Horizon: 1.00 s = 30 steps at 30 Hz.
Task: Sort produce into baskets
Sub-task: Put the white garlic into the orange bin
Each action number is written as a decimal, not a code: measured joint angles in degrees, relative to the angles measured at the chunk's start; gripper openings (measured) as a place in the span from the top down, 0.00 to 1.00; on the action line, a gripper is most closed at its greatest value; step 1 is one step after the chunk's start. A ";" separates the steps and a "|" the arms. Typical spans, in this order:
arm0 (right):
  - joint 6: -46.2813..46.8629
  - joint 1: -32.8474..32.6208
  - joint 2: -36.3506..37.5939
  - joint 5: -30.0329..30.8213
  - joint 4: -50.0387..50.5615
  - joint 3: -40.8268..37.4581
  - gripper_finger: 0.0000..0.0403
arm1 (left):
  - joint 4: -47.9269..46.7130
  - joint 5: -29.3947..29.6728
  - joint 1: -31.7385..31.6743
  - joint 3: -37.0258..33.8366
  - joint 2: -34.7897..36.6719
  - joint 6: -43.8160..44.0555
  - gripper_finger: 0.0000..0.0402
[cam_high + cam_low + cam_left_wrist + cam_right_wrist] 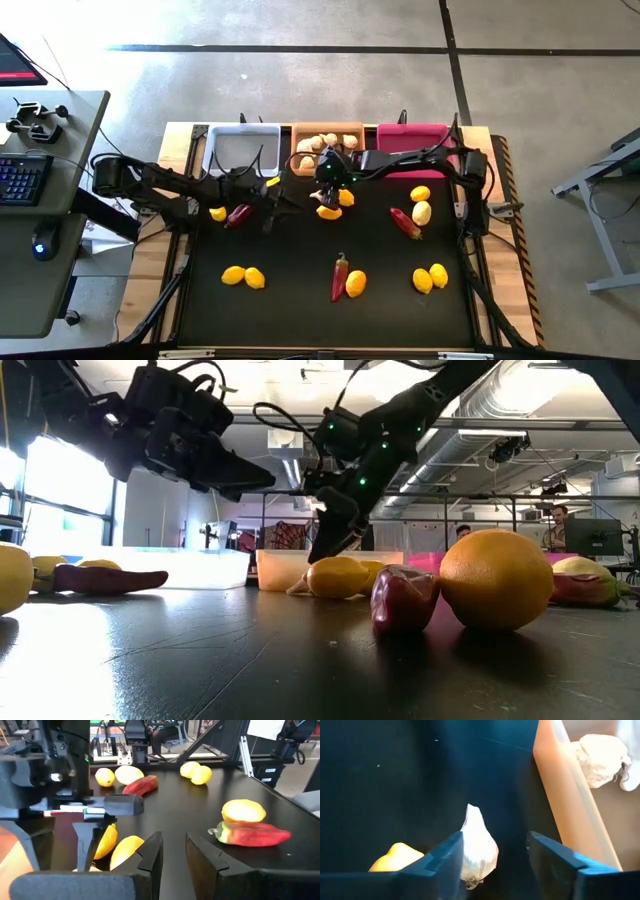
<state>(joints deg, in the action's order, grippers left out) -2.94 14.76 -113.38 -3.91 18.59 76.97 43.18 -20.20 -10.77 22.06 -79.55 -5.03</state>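
Observation:
Three baskets stand along the far edge: white (242, 148), orange (325, 160) with garlic bulbs in it, and magenta (412, 138). My right gripper (325, 190) (495, 842) is open and slants down just in front of the orange basket's wall (565, 805). A white garlic bulb (478, 847) lies on the black mat between its fingers, close against one of them. Two lemons (328, 211) (346, 197) lie beside it. My left gripper (272, 205) (173, 857) hangs above the mat left of them, narrowly open with nothing between its fingers. My right gripper has the garlic bulb's side (466, 845) right against the inner face of one finger (447, 857); whether they touch I cannot tell. The other finger stands clear of it. The bulb rests on the mat, pointed end toward the basket side.
Lemons and red chilies lie scattered over the mat: a chili (238, 215) and lemon (217, 213) at the left, lemons (244, 277) near front, a chili (340, 275) with a lemon (355, 284), lemons and a chili (405, 222) at the right. People sit in the room behind (560, 515).

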 joint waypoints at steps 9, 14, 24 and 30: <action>1.79 -0.39 -0.29 -0.84 0.28 0.00 0.29 | 0.15 -0.01 1.49 0.00 0.00 -0.12 0.83; 2.99 -0.41 -2.34 -0.69 1.23 0.00 0.29 | 0.02 0.03 1.47 0.00 0.00 -0.12 0.83; 2.99 -0.47 -3.28 -0.43 0.03 0.15 0.44 | 0.02 0.03 1.49 0.00 0.00 -0.51 0.83; 3.02 -0.54 -2.78 -0.48 0.06 0.20 0.68 | 0.07 0.03 1.49 0.00 0.00 -0.53 0.83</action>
<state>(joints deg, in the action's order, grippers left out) 0.08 14.22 -116.16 -4.39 18.65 77.17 43.24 -20.16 -9.28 22.06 -79.55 -5.56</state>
